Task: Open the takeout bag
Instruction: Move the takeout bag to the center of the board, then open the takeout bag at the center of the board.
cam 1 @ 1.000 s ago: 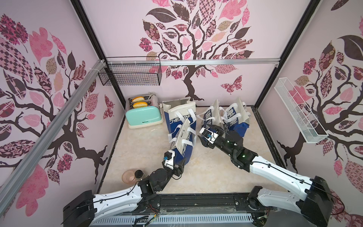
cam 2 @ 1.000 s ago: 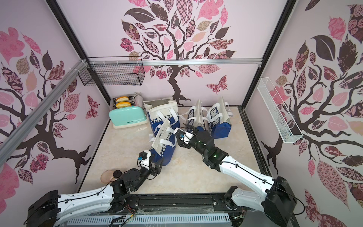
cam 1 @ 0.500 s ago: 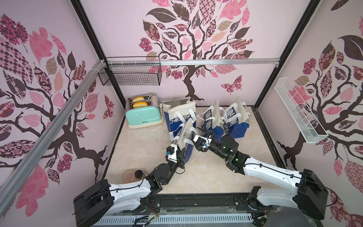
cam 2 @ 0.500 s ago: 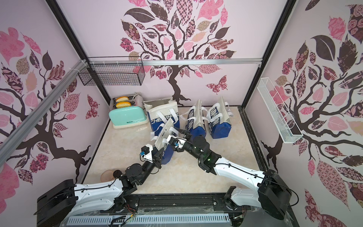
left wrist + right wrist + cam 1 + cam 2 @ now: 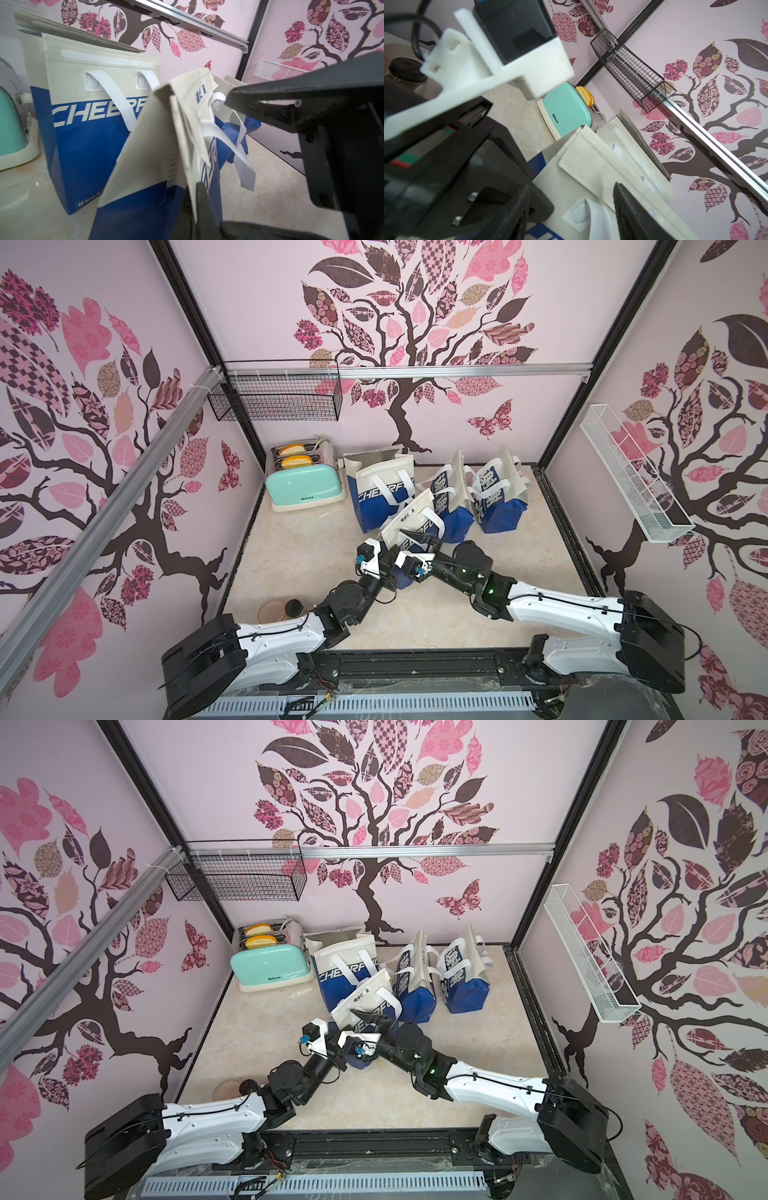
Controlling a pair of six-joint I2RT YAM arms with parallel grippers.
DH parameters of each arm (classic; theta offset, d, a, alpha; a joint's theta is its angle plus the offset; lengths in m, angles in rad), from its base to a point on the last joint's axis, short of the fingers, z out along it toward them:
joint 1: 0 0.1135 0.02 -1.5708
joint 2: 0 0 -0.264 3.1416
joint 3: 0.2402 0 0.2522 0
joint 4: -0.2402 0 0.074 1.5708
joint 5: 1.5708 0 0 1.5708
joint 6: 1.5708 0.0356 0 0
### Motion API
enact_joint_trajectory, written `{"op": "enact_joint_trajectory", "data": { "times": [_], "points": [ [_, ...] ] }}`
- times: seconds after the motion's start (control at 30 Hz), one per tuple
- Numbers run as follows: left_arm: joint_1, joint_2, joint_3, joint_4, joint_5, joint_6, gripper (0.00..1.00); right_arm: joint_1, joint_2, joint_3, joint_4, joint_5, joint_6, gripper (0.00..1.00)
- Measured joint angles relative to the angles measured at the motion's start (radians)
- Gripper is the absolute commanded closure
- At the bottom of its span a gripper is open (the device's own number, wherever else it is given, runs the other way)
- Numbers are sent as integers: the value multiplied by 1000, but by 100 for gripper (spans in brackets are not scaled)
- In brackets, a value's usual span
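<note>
The takeout bag (image 5: 409, 520) (image 5: 368, 996), blue below and cream above with white handles, leans in the middle of the table, its top folded flat. My left gripper (image 5: 392, 566) (image 5: 195, 199) is shut on a cream side edge of the bag (image 5: 145, 135). My right gripper (image 5: 424, 541) (image 5: 374, 1021) is open at the bag's upper part. In the right wrist view its jaws stand wide apart over the cream face (image 5: 562, 172), with a white handle (image 5: 593, 218) between them. The right gripper's black finger (image 5: 259, 104) crosses the left wrist view above the bag.
Behind stand a larger open bag (image 5: 382, 485) and two more bags (image 5: 451, 497) (image 5: 498, 493). A mint toaster (image 5: 305, 485) sits at the back left. A jar (image 5: 295, 606) and a lid (image 5: 271, 610) lie near the left arm. Wire baskets (image 5: 276, 398) (image 5: 631, 481) hang on the walls.
My left gripper moved up to the bag and shut on its side edge. My right gripper swung left from the rear bags onto this bag's top, its jaws slightly narrower.
</note>
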Motion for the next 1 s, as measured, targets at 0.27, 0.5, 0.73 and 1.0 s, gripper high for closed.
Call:
{"op": "enact_joint_trajectory", "data": {
  "times": [0.27, 0.5, 0.73, 1.0],
  "points": [
    [-17, -10, 1, -43, -25, 22, 100, 24, 50, 7, 68, 58, -23, 41],
    [-33, -17, 2, -55, -27, 38, 100, 36, 91, 47, 92, 80, -51, 52],
    [-40, -29, 7, -63, -35, 56, 100, 51, 120, 62, 122, 111, -85, 73],
    [-40, -51, 7, -85, -46, 64, 100, 65, 152, 65, 154, 134, -120, 95]
  ]
}}
